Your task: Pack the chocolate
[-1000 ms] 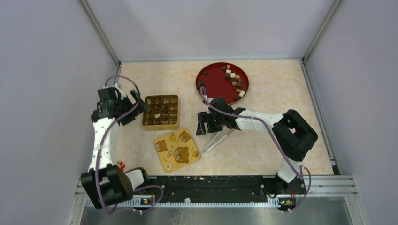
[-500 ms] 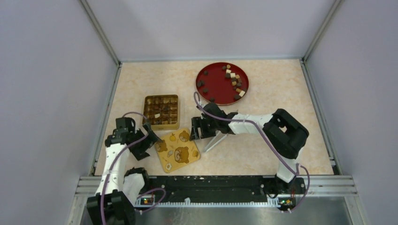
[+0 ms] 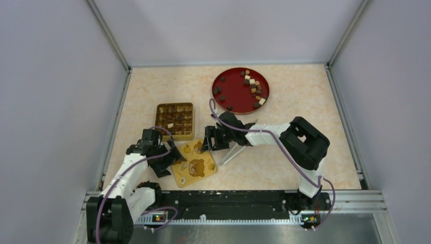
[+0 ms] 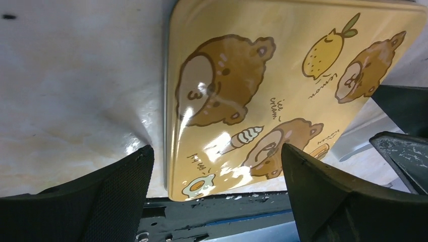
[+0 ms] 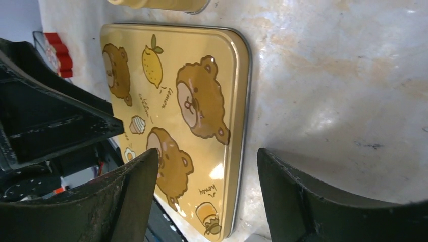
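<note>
Tiny brown, tan and cream chocolate cubes point(image 3: 252, 84): some sit in the gold square tin point(image 3: 175, 137), many lie loose on the round red plate point(image 3: 236, 91), so packing looks part done. My left claw point(image 3: 172, 158) and right claw point(image 3: 209, 145), both spread open, flank the yellow bear-printed lid point(image 3: 193, 163).

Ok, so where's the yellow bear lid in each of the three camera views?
Top external: the yellow bear lid lies low and left of centre, just below the open tin.
Left wrist: the lid fills the upper centre and right.
Right wrist: the lid runs top to bottom, left of centre.
Shared landmark: the lemon print on the lid, also clear in the right wrist view.
</note>
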